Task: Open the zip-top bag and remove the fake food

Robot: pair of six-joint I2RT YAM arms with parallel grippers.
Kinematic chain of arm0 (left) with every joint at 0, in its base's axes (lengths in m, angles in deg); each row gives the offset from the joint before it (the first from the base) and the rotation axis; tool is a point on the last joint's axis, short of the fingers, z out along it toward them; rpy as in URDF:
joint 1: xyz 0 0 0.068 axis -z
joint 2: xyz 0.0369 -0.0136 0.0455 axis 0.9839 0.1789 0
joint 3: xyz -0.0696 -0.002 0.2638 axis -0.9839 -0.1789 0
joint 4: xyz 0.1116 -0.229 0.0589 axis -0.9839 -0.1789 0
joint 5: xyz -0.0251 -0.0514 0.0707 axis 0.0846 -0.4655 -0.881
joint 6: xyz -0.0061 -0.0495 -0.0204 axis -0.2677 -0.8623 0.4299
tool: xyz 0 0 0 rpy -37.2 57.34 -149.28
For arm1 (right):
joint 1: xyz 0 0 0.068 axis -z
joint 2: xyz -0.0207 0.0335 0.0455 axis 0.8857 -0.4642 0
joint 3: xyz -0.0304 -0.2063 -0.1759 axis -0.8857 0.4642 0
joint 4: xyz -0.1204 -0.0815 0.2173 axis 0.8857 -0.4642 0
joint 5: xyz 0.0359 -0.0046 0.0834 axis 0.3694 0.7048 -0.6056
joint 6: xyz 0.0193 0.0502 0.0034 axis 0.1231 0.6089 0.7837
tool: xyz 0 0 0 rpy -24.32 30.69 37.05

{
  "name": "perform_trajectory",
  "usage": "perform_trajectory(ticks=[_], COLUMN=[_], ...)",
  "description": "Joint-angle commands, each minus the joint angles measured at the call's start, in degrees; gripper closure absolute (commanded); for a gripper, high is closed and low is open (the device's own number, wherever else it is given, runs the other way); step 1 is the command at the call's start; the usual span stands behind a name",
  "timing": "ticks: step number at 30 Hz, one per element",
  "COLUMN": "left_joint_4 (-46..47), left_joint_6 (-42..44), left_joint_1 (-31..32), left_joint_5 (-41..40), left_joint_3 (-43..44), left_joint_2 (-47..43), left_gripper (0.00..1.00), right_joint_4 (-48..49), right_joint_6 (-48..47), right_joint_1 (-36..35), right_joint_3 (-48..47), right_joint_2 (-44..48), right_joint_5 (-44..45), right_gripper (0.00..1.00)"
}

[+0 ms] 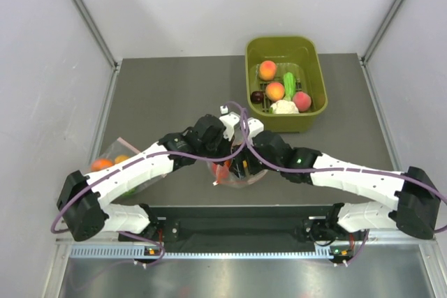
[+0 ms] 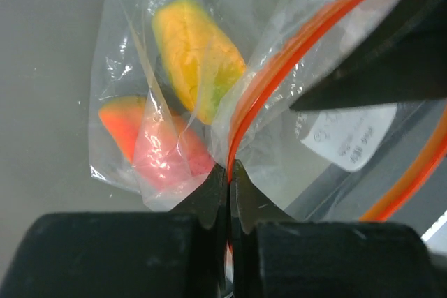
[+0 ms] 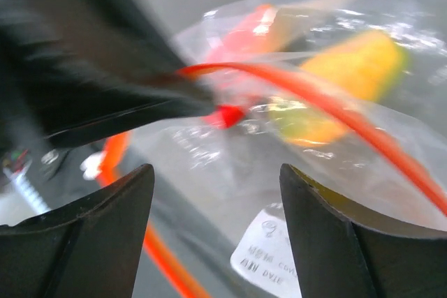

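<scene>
Two toys (image 2: 197,57) sit in the zip-top bag (image 1: 237,172) at the counter's (image 1: 174,95) six o'clock edge, my left fingers (image 2: 209,204) pinched on its orange strip (image 2: 279,61), my right fingers (image 3: 91,235) spread wide.

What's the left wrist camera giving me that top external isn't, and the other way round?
Left wrist only: the left gripper pinched shut on the orange-red zip strip, and a yellow-orange piece inside the zip-top bag. Top external only: the green bin holding cauliflower and peaches, plus a second bag at the left. Both: the zip-top bag.
</scene>
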Motion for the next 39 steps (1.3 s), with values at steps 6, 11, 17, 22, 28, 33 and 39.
perform_trajectory(ticks=[6,11,17,22,28,33,39], left_joint_4=[2.3,2.4,2.6,3.3,4.0,4.7,5.1], left_joint_6=[1.2,1.3,1.3,1.3,1.6,1.8,1.8], left_joint_1=[0.7,0.7,0.7,0.7,0.7,0.7,0.7], left_joint_5=[1.2,1.3,2.4,5.0,8.4,10.9,13.5], left_joint_3=[1.2,1.1,1.0,0.9,0.7,0.4,0.4], left_joint_2=[-2.1,-2.2,-2.5,-2.5,-2.9,-3.2,-2.9], left_gripper=[1.0,1.0,1.0,1.0,1.0,1.0,1.0], right_joint_4=[3.1,9.3,16.7,27.3,35.7,42.1,49.9], right_joint_6=[3.1,4.2,1.7,-0.8,-3.7,-4.6,-7.4], right_joint_1=[-0.7,-0.7,-0.7,-0.6,-0.5,-0.5,-0.6], right_joint_3=[0.4,3.0,4.6,8.2,10.6,12.6,14.0], right_joint_2=[-4.2,-7.0,-11.8,-13.5,-16.7,-19.8,-21.7], right_joint_5=[15.1,20.3,22.0,21.5,19.7,19.0,16.6], right_gripper=[0.26,0.24,0.23,0.22,0.2,0.19,0.19])
